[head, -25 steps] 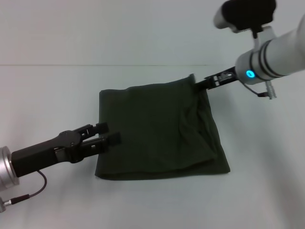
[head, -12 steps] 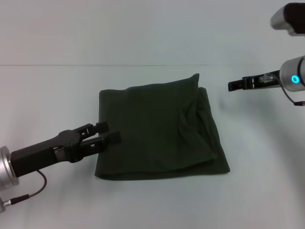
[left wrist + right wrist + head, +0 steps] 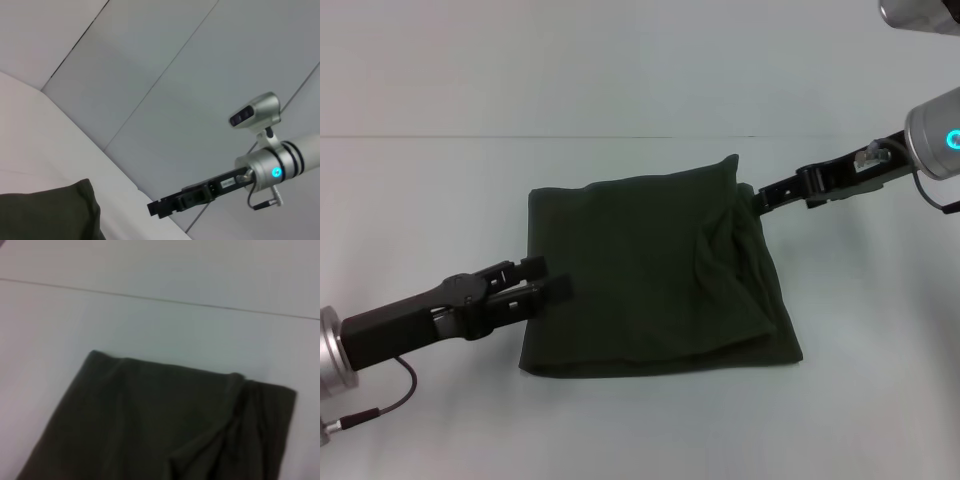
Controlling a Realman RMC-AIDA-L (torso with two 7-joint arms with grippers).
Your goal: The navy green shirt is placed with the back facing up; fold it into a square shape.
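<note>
Nearest me, the left end effector (image 3: pixel 548 279) sits over the desk (image 3: pixel 420 200) at the shirt's left edge, about halfway along that side. Fingers (image 3: pixel 533 267) look wide open w/ nothing between them; tips are at the cloth edge, can't tell whether they're touching it. The navy green shirt (image 3: pixel 650 280) lies mid-desk, already folded to a roughly square packet, plain side up, no print showing. It's not clean though: the right side has a loose overlapping flap w/ creases running down toward the near right corner, the near edge bulges out wider than the far edge, and the far right corner pokes up in a small peak. Farther off, the right end effector (image 3: pixel 756 197) reaches in from the far right w/ its tip at that far right corner, hovering above the cloth. Can't tell how far its fingers are parted from any view. The right wrist view shows only the shirt's far edge and the bunched corner; the left wrist view shows that arm hanging above the shirt corner. I judge the step in hand is tidying that corner. To do it well I'd pinch only the top layer at the peak, pull gently outward and flat, not upward, so the lower layers don't drag. I'd use the left as an anchor on its edge so the packet doesn't slide, then smooth the right flap inward to square it.
</note>
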